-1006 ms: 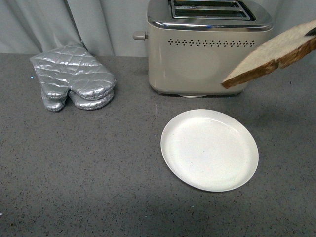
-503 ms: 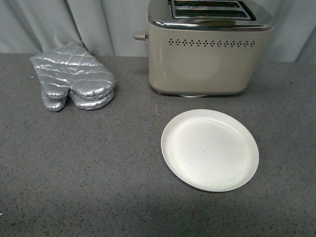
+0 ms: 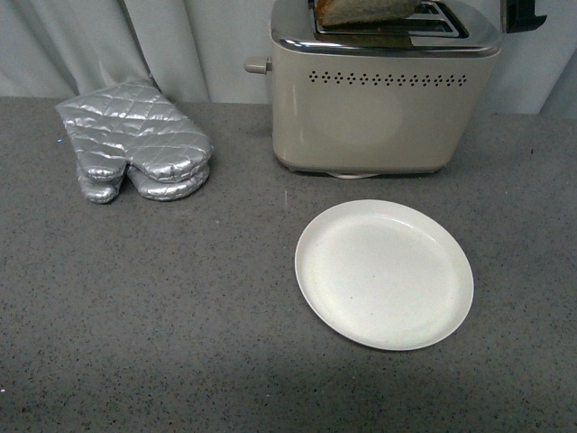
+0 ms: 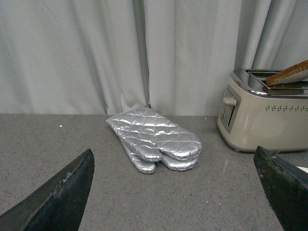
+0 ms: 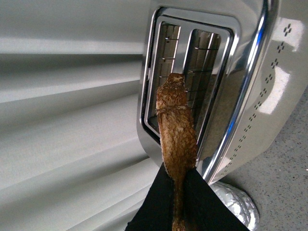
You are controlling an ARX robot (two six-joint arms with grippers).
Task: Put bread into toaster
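A large beige two-slot toaster (image 3: 383,108) with a shiny chrome top stands at the back of a grey speckled counter (image 3: 180,316). A flat slice of brown wholemeal bread (image 3: 365,10) sits tilted over its top. The lower end of the bread meets a slot opening and the rest is still above the slots. In the right wrist view both slots show their wire guides behind the slice. In front of the toaster a round white plate (image 3: 383,275) lies bare. A pair of quilted silver oven mitts (image 3: 135,140) lies well to the left.

The right gripper (image 5: 178,207) reaches over the toaster, its black fingers (image 5: 154,211) clamped on the crust edge of the slice. The left gripper (image 4: 173,159) is held low over the counter with its jaws wide apart, holding nothing.

Half a second ago the front view showed no bread. A second ago the slice hung in front of the toaster's right side.
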